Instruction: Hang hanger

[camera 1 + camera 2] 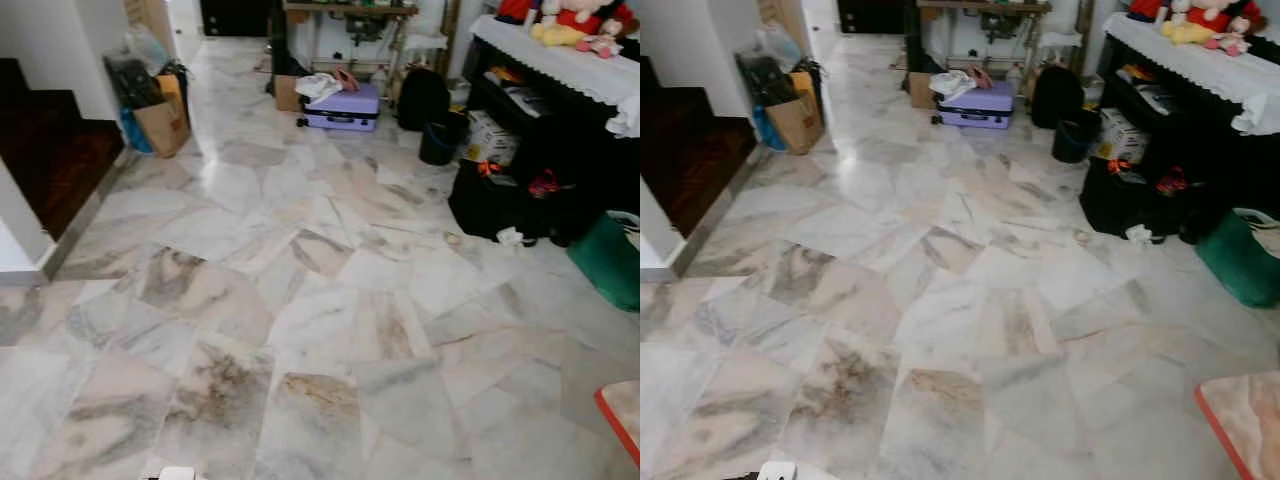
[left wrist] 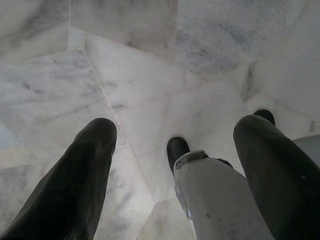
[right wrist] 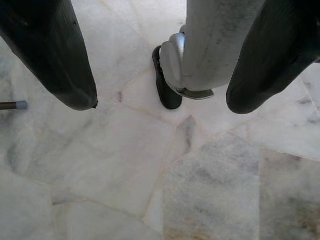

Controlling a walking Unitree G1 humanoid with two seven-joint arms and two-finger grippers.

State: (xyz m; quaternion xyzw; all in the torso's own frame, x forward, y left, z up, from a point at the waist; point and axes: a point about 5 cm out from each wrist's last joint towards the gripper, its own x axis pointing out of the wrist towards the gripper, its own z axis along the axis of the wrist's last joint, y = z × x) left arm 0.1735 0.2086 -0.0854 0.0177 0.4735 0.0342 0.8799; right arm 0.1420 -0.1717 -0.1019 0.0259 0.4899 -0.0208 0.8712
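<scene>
I see no hanger in these frames. My left gripper [image 2: 172,137] hangs over the marble floor [image 2: 150,90], open, with nothing between its two black fingers [image 2: 85,170]; my own silver leg and black foot [image 2: 177,150] show between them. My right gripper [image 3: 160,102] also points down at the marble floor [image 3: 125,170], open and empty, with my other black foot [image 3: 165,90] below it. A thin dark rod with a grey tip [image 3: 12,105] lies at the edge of the right wrist view.
A wide marble floor [image 1: 300,300] stretches ahead. A purple suitcase [image 1: 342,107] and bags lie at the far end. Black bags [image 1: 490,200] and a green tub [image 1: 610,260] crowd the right under a white-covered shelf [image 1: 560,60]. Dark steps [image 1: 50,150] and a paper bag [image 1: 160,125] stand left. A red-edged table stands near right.
</scene>
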